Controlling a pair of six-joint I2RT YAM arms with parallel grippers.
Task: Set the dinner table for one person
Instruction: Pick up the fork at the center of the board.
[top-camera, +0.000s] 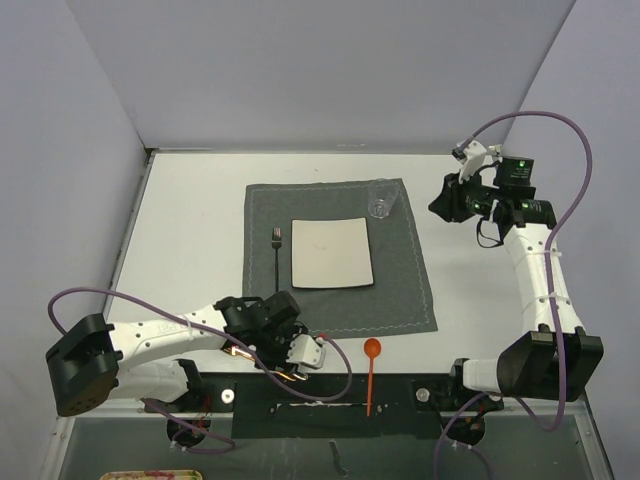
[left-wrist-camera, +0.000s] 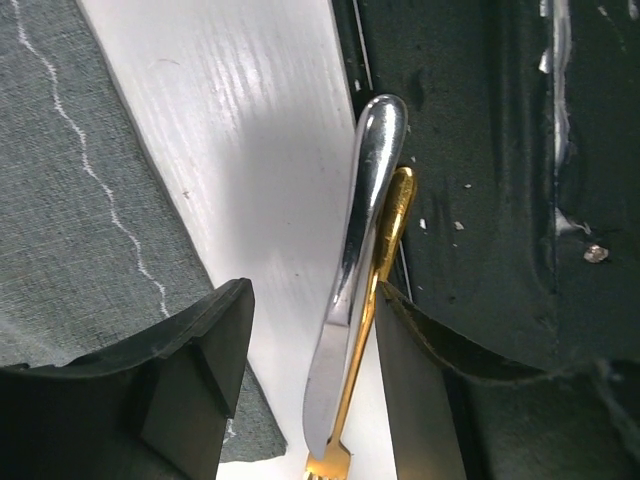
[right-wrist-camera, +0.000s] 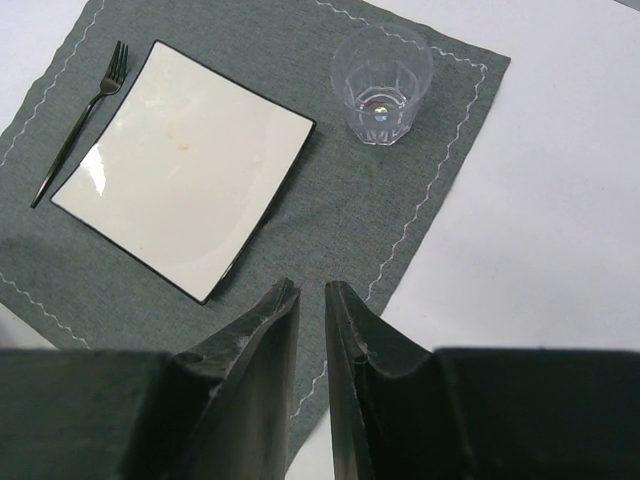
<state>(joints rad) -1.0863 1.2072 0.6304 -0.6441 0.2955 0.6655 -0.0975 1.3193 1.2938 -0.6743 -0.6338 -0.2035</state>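
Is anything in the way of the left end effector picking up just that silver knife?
Yes. A gold fork lies tucked against the silver knife, partly under it, on the side facing one finger. Both sit inside the open left end effector, so closing it would probably catch the fork too.

Place: robot lab cell
Walls: plain grey panels (top-camera: 320, 70) at 9, 12, 3 o'clock of counter (top-camera: 190, 210)
Rig: two arms (top-camera: 160, 338) bolted at 6 o'clock, purple cables (top-camera: 588, 165)
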